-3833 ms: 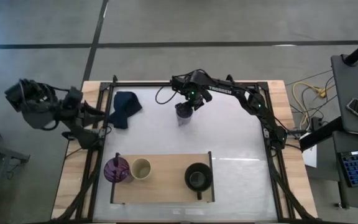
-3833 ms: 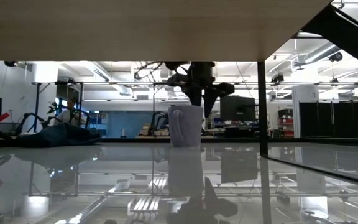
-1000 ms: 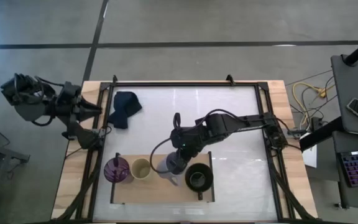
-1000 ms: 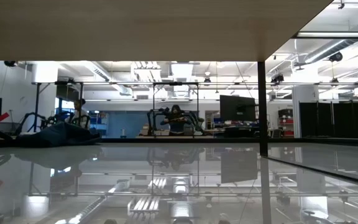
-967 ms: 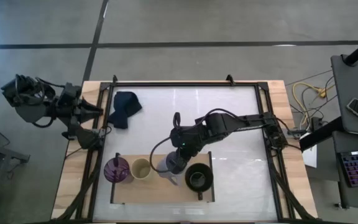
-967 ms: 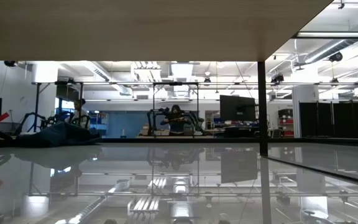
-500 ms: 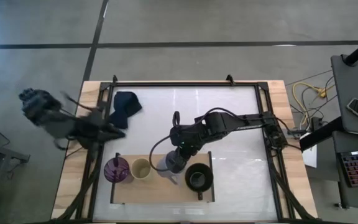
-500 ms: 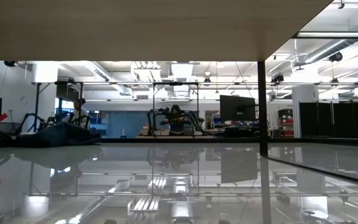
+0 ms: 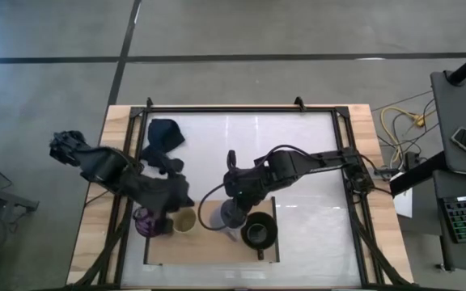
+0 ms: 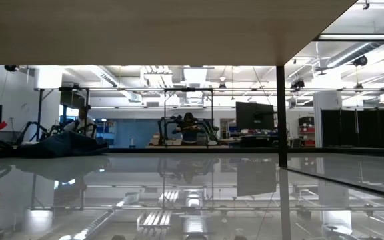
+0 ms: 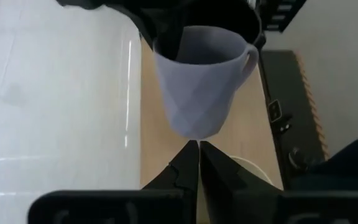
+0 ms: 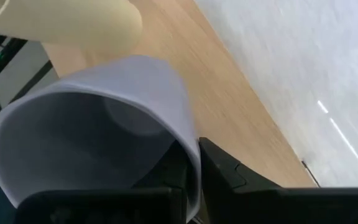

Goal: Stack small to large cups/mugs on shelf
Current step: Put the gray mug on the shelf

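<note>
The lavender-grey mug (image 9: 231, 215) is over the light-wood shelf (image 9: 209, 246), between the beige cup (image 9: 184, 221) and the black mug (image 9: 257, 231). My right gripper (image 9: 235, 194) is shut on it. The purple tumbler (image 9: 144, 223) stands at the shelf's left end. My left gripper (image 9: 183, 202) is shut and empty. It hovers above the tumbler and the beige cup and points toward the lavender mug (image 11: 197, 81). My own arm partly hides the tumbler. My right gripper pinches the lavender mug's rim (image 12: 190, 152) on its far side, one finger inside the mug and one outside. The fingers slant down from the table's far side. The mug sits slightly tilted with its handle (image 11: 251, 57) away from the fingers. Whether its base touches the shelf I cannot tell.
A dark blue cloth (image 9: 164, 134) lies at the table's far left corner. White tabletop (image 9: 298, 162) lies open behind and to the right of the shelf. The black metal frame (image 9: 241, 109) runs round the table.
My left arm has swung in from beyond the table's left edge toward the shelf and turned as it came. Its gripper now hangs over the purple tumbler and the beige cup.
</note>
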### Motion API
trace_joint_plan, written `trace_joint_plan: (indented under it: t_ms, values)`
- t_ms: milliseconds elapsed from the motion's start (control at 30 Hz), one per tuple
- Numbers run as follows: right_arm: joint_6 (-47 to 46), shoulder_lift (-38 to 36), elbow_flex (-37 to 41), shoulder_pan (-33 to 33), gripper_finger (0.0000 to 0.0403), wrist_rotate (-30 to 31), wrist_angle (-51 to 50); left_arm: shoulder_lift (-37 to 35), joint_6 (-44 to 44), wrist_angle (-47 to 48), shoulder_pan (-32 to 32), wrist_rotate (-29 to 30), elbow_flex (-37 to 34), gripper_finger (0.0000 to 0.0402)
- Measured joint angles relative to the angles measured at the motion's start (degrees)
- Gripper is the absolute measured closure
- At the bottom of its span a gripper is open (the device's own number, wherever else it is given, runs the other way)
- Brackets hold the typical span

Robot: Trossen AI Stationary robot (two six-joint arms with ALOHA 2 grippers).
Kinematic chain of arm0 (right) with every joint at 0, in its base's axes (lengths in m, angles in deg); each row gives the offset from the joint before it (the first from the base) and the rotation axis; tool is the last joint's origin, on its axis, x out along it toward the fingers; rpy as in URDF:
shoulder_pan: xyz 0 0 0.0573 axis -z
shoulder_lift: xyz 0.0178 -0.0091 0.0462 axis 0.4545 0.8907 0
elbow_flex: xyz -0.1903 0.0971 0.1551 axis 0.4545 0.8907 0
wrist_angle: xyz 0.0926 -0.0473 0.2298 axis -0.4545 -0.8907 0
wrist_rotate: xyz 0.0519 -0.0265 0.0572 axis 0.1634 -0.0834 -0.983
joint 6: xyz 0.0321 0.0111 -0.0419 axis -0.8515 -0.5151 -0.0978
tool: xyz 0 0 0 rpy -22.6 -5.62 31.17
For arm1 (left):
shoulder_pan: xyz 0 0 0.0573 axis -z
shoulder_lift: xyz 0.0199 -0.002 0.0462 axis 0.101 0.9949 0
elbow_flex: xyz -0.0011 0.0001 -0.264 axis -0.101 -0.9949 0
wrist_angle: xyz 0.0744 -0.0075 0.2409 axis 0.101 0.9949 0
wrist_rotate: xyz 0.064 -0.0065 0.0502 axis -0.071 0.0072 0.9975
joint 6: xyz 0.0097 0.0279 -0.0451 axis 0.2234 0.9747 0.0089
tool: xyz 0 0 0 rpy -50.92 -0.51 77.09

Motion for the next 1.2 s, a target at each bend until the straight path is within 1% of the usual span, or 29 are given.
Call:
trace_joint_plan:
  t_ms: [133, 300, 400, 533, 700, 1033, 1200]
  values:
    - [0.0, 0.0, 0.0, -0.6, 0.0381, 0.5, 0.6, 1.7, 2.5, -0.1, -0.1, -0.4, 1.0, 0.0402]
    - [1.2, 0.0, 0.0, -0.7, 0.0381, 0.8, 4.4, 4.4, 4.0, 0.0, -0.7, -0.6, 2.3, 0.0402]
    - [1.7, 0.0, 0.0, -0.7, 0.0381, 0.9, 5.8, 4.6, 4.2, -0.2, -0.7, -0.7, 3.4, 0.0402]
    - [1.7, 0.0, 0.0, -0.5, 0.0381, 2.0, 5.5, 4.8, 4.4, -0.2, -0.7, -2.2, 3.5, 0.0402]
    - [1.7, 0.1, 0.0, -0.3, 0.0381, 1.9, 5.4, 5.8, 4.4, -0.9, -0.7, -4.3, 3.5, 0.0402]
    - [1.7, 0.1, 0.2, -0.3, 0.038, 1.7, 5.4, 6.7, 4.5, -3.3, -0.7, -5.3, 3.4, 0.0401]
    - [1.7, 0.1, 0.4, -0.3, 0.038, 1.8, 5.5, 7.1, 4.5, -3.7, -1.0, -7.5, 3.4, 0.0401]
